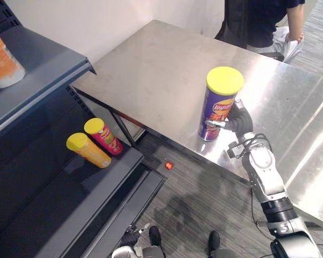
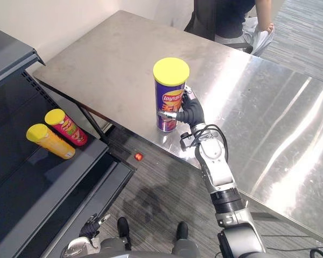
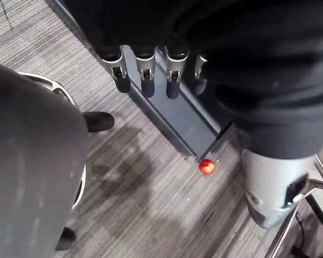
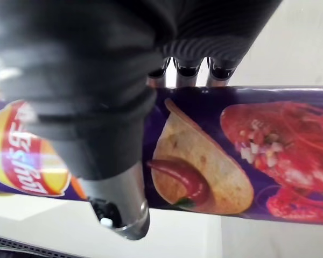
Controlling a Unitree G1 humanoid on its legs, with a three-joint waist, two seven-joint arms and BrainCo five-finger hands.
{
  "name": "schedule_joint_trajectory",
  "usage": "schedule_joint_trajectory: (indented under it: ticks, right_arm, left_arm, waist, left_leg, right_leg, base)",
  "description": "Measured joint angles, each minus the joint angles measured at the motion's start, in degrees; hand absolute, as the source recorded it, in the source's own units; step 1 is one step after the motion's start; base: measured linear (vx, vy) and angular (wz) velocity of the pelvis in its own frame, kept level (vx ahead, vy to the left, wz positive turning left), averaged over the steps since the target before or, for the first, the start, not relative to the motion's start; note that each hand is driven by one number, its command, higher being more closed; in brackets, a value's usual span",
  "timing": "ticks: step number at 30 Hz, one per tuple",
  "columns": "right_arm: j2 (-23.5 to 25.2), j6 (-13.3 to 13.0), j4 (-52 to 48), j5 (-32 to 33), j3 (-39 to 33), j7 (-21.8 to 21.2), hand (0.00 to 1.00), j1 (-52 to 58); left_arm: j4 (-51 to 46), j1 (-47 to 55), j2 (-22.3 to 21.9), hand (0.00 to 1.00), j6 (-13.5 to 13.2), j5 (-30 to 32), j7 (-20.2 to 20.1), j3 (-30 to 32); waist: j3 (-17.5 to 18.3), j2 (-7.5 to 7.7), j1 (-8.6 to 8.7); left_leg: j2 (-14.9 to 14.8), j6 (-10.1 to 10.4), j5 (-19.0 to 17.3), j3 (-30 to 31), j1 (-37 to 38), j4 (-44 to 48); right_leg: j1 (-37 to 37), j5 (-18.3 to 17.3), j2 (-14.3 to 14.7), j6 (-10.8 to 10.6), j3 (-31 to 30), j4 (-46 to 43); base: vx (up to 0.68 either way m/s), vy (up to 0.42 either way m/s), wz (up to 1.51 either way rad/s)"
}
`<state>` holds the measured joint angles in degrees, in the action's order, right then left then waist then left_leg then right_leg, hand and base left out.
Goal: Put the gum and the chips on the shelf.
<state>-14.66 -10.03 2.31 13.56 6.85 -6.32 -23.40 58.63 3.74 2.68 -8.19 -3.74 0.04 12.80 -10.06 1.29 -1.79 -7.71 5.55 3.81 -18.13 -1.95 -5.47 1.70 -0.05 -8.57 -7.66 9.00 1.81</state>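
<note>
– Chips tube (image 1: 219, 105), tall, purple cardboard, yellow plastic lid: who has it?
– Right hand (image 1: 238, 122). Fingers (image 4: 188, 67) curl round the far side and the thumb (image 4: 118, 212) crosses the near side, a wrap grip on the lower half. The tube is upright and looks seated on the brushed steel table (image 1: 151, 64), near its front edge. Can't tell if it's a hair off the surface.
– Other hand?
– Left hand (image 3: 145, 75) hangs low by the foot of the shelf, fingers straight, slightly apart, holding nothing.
– Further out?
– Dark grey metal shelf unit (image 1: 43, 59) on the robot's left, well apart from the purple tube. Its lower board carries an orange tube with a yellow lid (image 1: 89, 150) and a red tube with a yellow lid (image 1: 103, 136), just beside each other. An orange container (image 1: 2, 64) sits on the upper board. A small red round thing (image 1: 168, 165) lies on the grey striped floor (image 1: 204, 188) between shelf and table; can't tell whether that's the gum. A person in a dark top (image 1: 258, 21) is at the table's far side.
– Progress?
– Early, I'd judge. The grasp on the chips is made; lift, carry and set-down on a board are to do. The whole gum step looks open too.
</note>
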Motion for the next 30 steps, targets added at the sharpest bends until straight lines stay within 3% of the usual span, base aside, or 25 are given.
schedule_joint_trajectory:
  ticks: [6,11,17,30]
  right_arm:
    - [0.09,-0.03,-2.57,-0.01,-1.81,1.11,1.00,1.12]
    - [0.55,-0.43,-8.11,0.01,-8.95,3.52,1.00,4.75]
    - [2.30,-1.29,-13.34,0.46,-15.63,4.83,1.00,10.42]
    - [4.57,-2.33,-17.28,1.08,-18.67,3.99,1.00,20.80]
  left_arm:
    - [-0.16,0.02,-0.01,0.00,0.00,0.06,0.01,0.05]
    - [-0.44,0.48,0.04,0.00,-0.01,0.11,0.17,0.90]
    - [-0.39,1.19,0.34,0.00,0.00,0.21,0.96,1.11]
    - [-0.42,2.87,0.56,0.00,0.01,2.34,1.26,1.11]
  waist:
    - [0.13,0.21,0.04]
    - [0.79,1.22,0.19]
    - [2.01,1.85,1.59]
    - [5.16,2.43,3.12]
  left_leg:
    - [-0.22,-0.02,0.32,-0.01,0.05,-0.01]
    - [-0.28,-0.01,0.38,-0.15,0.18,-0.01]
    - [-0.33,0.00,0.42,-0.48,0.32,-0.01]
    - [-0.41,0.07,0.38,-2.13,1.27,-0.33]
  right_leg:
    - [-0.01,0.22,0.22,-0.01,-0.13,0.01]
    - [-0.06,0.31,0.27,-0.03,-0.26,0.07]
    - [-0.36,1.02,0.34,0.04,-0.45,0.99]
    - [0.00,1.33,0.45,-0.01,-2.19,1.09]
  base:
    - [0.00,0.000,0.00]
    - [0.00,0.000,0.00]
    - [0.00,-0.003,-0.02]
    - [-0.01,-0.004,-0.06]
